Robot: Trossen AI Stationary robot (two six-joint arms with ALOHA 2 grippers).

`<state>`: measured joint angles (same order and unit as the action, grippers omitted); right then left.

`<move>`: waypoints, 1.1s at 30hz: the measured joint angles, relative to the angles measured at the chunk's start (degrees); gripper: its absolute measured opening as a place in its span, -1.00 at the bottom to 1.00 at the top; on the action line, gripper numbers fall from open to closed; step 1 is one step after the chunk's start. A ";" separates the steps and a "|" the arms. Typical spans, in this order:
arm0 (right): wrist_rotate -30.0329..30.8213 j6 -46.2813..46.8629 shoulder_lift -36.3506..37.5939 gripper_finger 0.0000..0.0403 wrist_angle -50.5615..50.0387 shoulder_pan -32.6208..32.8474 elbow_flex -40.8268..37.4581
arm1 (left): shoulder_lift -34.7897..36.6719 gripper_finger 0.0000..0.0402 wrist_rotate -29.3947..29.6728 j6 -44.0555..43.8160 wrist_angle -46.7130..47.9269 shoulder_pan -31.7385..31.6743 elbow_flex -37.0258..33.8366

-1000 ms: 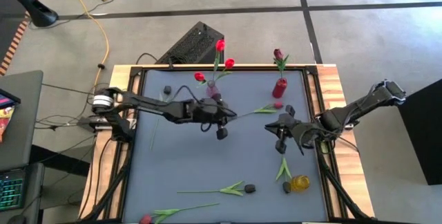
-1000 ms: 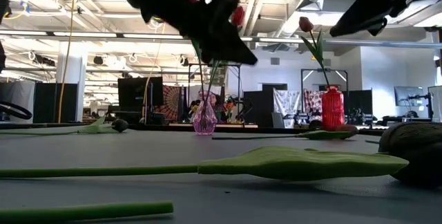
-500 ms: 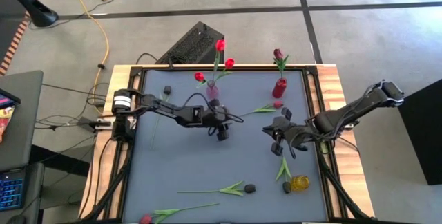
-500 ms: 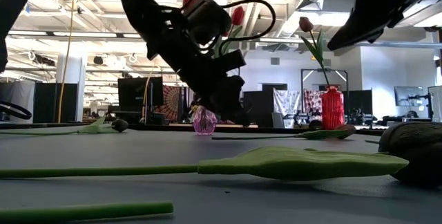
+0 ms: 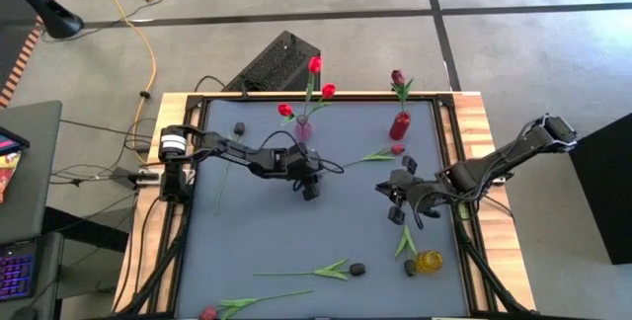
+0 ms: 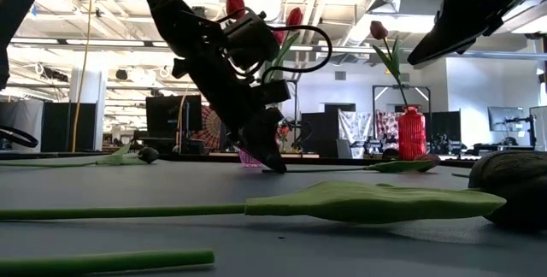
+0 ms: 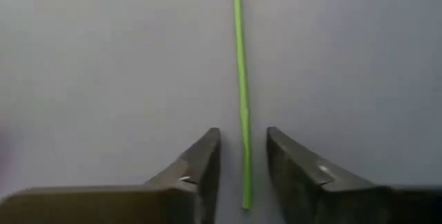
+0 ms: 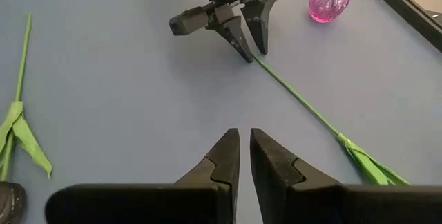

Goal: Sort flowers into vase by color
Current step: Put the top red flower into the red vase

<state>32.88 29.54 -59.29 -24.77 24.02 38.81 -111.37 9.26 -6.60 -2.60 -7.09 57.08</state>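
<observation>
A tulip with a dark red head [image 5: 397,149] lies flat on the grey table, its thin green stem [image 5: 346,163] running toward the table's left. My left gripper [image 5: 311,193] points down at the stem's free end [image 7: 244,200]. It is open, with one finger on each side of the stem and no touch showing. It also shows in the right wrist view [image 8: 251,52]. My right gripper [image 8: 244,133] is shut and empty above the table's right half, right of the left gripper. A pink glass vase [image 5: 303,130] holds three red tulips. A red vase [image 5: 400,124] holds one maroon tulip.
A yellow vase [image 5: 429,261] lies on its side near the right front, beside a black-headed tulip [image 5: 408,251]. More tulips lie near the front edge [image 5: 331,272] [image 5: 247,305] and at the far left [image 5: 238,127]. The wooden table rim [image 5: 474,132] frames the mat.
My left gripper has come down from above to the table and now stands with its fingertips at the free end of the lying tulip's stem. The tulip has stayed where it was.
</observation>
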 joint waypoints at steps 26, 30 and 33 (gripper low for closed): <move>-10.19 6.77 0.04 -0.68 -0.90 3.54 -0.02 | 8.12 -1.00 -1.44 1.38 -4.50 0.12 -0.99; -10.31 9.98 0.02 -0.68 -2.51 7.66 -0.02 | 9.21 -1.00 -0.40 2.08 -4.40 0.13 -0.98; -10.10 14.62 0.04 -0.68 -6.11 11.92 -0.02 | 11.03 -1.00 0.61 3.19 -4.59 0.15 -0.98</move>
<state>22.78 44.16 -59.25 -30.88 35.95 38.79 -100.34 9.87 -3.40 -7.19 -6.94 56.10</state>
